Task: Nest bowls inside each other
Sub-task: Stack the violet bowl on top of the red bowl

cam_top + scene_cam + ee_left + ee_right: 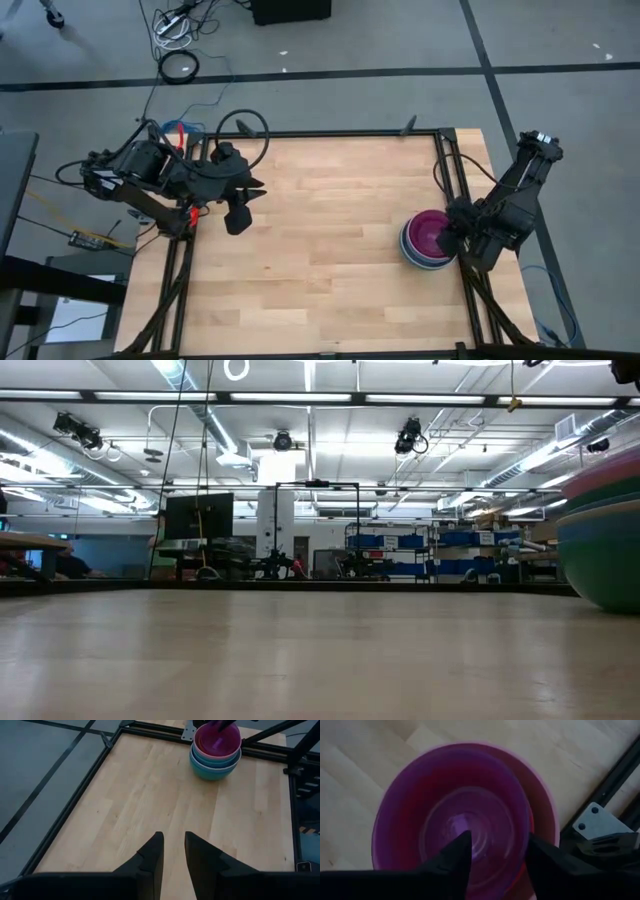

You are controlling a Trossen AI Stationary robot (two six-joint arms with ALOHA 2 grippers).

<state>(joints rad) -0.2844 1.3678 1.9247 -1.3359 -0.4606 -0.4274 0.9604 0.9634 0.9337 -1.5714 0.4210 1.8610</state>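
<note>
A stack of nested bowls (428, 240) stands on the table near its right edge. The lower bowls are teal and light blue, with a pink one above (216, 757). A purple bowl (450, 820) sits innermost, inside a magenta one (540, 815). My right gripper (497, 855) points steeply down into the stack with its fingers apart. One finger (452, 862) is over the purple bowl's inside and the other (547, 860) is at its rim. My left gripper (174, 855) hangs open and empty, high over the table's left part (240, 212). My right gripper comes at the purple bowl from above, and the rim (527, 827) on the side toward the table's right edge lies by one finger's inner face. I cannot tell whether either finger touches the bowl. The bowl rests in the stack.
The black frame rail and a metal bracket (592, 820) run close beside the stack at the table's right edge. Bare wood stretches between the two arms (330, 230). The low view shows only the stack's side (605, 550) at its right margin.
</note>
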